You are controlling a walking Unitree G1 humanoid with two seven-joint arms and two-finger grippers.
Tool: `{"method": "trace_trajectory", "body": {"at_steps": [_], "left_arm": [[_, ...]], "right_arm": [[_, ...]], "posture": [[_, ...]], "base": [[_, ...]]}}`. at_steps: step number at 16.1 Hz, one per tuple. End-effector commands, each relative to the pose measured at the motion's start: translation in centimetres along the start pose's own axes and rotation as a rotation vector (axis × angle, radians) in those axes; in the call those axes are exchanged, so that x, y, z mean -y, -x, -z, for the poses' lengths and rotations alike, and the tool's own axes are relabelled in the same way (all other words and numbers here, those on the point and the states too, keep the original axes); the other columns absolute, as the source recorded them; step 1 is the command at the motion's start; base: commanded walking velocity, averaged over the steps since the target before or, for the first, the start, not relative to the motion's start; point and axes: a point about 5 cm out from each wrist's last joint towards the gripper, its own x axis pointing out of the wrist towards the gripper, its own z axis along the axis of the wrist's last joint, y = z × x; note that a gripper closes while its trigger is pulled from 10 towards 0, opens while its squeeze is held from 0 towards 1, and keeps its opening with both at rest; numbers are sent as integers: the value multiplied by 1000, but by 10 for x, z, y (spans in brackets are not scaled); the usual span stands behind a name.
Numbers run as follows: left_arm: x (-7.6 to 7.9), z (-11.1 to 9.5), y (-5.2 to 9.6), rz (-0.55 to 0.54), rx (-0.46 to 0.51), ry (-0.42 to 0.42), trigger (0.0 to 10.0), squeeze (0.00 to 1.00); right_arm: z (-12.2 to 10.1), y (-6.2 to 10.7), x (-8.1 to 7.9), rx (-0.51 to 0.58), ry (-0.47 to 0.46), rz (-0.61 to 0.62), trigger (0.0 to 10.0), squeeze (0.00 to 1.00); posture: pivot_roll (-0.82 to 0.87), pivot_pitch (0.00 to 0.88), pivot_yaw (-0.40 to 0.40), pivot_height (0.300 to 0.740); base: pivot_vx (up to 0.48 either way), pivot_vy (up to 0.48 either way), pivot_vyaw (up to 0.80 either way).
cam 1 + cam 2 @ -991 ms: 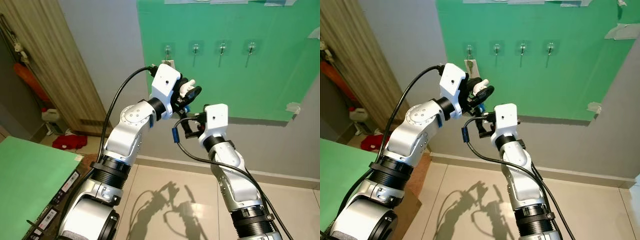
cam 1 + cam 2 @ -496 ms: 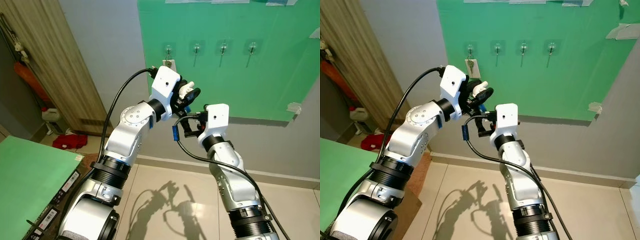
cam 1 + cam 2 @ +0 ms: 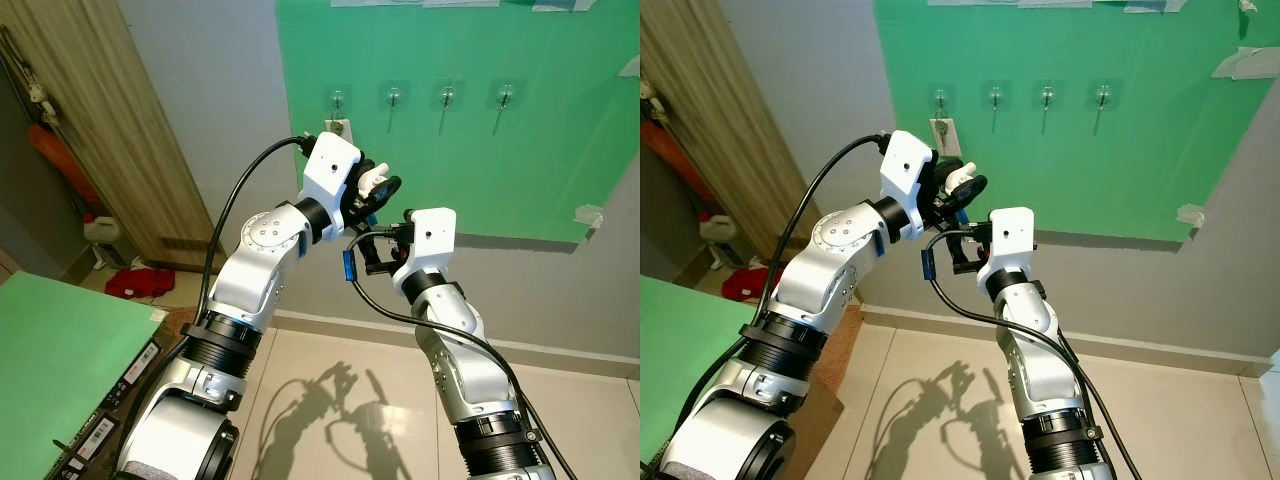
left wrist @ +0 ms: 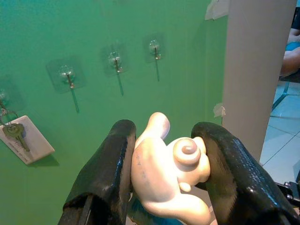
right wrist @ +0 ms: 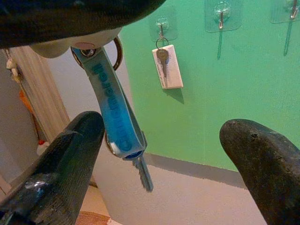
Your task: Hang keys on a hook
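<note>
Evidently the left tool (image 4: 161,173) is clamping the white charm (image 4: 168,173) so its keys (image 5: 123,136) are dangling between the right tool's (image 5: 154,173) wide-open fingers, ready for a handover.

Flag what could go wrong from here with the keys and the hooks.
1. The left gripper is shut on the white figurine, not the ring; the blue strap and key dangle and may swing past a hook.
2. The leftmost hook already carries a key with a white tag; aim for a free hook.
3. The right gripper, open beside the strap, could snag it.
</note>
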Motion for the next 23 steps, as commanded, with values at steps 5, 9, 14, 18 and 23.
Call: {"method": "trace_trajectory", "body": {"at_steps": [5,9,14,18,23], "left_arm": [[-5,-6,-1,-3,4,-30,0,0],[-6,-5,-1,-10,-3,-26,0,0],[-6,-4,-1,-8,-7,-28,0,0],[-5,-5,-1,-4,-6,-37,0,0],[-5,-4,0,-8,-12,-39,0,0]], "right_arm": [[-3,-4,-8,5,-25,-33,10000,1000],[-2,-3,-12,-3,-50,-59,10000,1000],[-2,-3,-11,-16,-65,-59,4510,1000],[-1,-2,-14,-22,-66,-86,0,0],[0,-2,-14,-28,-71,-89,0,0]], "posture": [[-173,0,146,740],[-173,0,148,740],[-173,0,149,740],[-173,0,151,740],[-173,0,147,740]], "base": [[0,0,0],[0,0,0],[0,0,0],[0,0,0],[0,0,0]]}}
